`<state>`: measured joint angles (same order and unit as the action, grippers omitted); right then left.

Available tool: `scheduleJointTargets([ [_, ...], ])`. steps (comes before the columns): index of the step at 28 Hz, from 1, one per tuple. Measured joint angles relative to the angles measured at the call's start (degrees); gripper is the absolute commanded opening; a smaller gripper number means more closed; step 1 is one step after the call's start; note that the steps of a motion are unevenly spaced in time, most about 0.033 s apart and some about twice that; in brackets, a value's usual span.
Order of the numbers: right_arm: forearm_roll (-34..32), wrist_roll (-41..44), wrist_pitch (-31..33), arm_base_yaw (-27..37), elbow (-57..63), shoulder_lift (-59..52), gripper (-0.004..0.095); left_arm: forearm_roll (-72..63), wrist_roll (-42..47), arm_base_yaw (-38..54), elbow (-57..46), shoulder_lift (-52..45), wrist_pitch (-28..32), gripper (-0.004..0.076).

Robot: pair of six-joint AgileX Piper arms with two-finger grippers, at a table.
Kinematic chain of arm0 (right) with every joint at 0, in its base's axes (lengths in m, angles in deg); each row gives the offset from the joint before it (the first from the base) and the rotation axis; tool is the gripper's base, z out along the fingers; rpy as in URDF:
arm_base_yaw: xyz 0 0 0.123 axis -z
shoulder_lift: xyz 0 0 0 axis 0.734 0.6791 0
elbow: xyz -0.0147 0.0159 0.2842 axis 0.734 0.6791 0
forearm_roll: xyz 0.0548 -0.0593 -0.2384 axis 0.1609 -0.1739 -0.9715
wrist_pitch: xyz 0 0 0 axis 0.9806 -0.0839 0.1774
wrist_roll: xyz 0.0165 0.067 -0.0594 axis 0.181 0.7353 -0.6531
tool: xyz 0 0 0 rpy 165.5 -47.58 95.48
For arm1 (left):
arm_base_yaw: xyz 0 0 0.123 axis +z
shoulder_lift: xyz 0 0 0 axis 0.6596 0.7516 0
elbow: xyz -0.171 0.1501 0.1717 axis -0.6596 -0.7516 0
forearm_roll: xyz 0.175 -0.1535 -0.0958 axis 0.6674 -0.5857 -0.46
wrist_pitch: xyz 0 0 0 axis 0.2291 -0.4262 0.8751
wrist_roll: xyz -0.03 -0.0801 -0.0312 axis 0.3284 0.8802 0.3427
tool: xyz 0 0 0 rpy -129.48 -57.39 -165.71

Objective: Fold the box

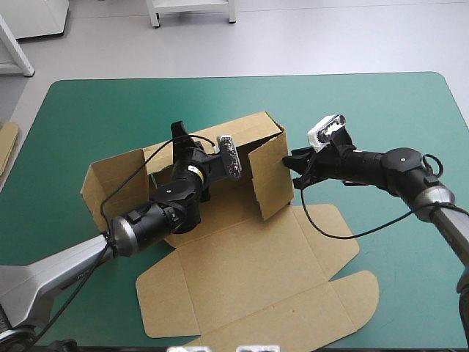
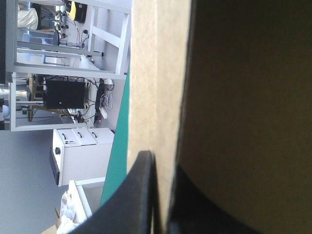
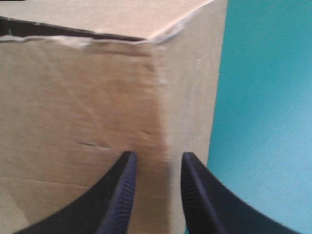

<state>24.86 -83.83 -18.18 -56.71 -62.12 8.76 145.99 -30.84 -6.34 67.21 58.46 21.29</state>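
- Fingers (image 2: pixel 131 200) of the left gripper (image 2: pixel 163 163) are pinched nearly together on a raised wall of the brown box (image 1: pixel 242 249). One black finger lies on the wall's pale outer face, the other on its shadowed inner face.
- In the high view, taking 12 o'clock as the table's far edge, this gripper reaches into the box from 7 o'clock and grips the far wall (image 1: pixel 253 128) at the box's 11 o'clock.
- The right gripper (image 3: pixel 158 158) stands a little parted and holds nothing. An upright corner of the box lies just ahead of the gap between its fingers (image 3: pixel 119 195). Whether the tips touch the board I cannot tell.
- That gripper is at the box's 3 o'clock, against the outer edge of the right end wall (image 1: pixel 267 180), which stands up and is swung inward.
- The box sits mid-table on the teal-green cover (image 1: pixel 381 117), partly raised. The left end flap (image 1: pixel 110 183) tilts up at 9 o'clock, and the lid panels (image 1: pixel 293 301) lie flat toward 6 o'clock.
- More board (image 1: pixel 7 147) shows at the table's 9 o'clock edge, well apart from the box.
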Motion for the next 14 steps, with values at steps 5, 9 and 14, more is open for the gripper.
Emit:
scheduleJointTargets([
  [5, 0.8, -0.2, 1.1, -0.2, 0.0, 0.0, 0.0496, 1.5, 2.8, 0.0, -0.3, 0.2, -0.2, -0.0008],
  [9, 3.3, -2.2, 1.4, -0.2, 0.0, 0.5, 0.0496, 1.8, 2.9, 0.0, -0.3, 0.4, -0.3, -0.0008],
  [14, 3.9, -4.5, 0.8, -1.6, 0.0, 1.5, 0.0496, 1.8, 3.1, 0.0, -0.3, 0.4, -0.3, -0.0008],
])
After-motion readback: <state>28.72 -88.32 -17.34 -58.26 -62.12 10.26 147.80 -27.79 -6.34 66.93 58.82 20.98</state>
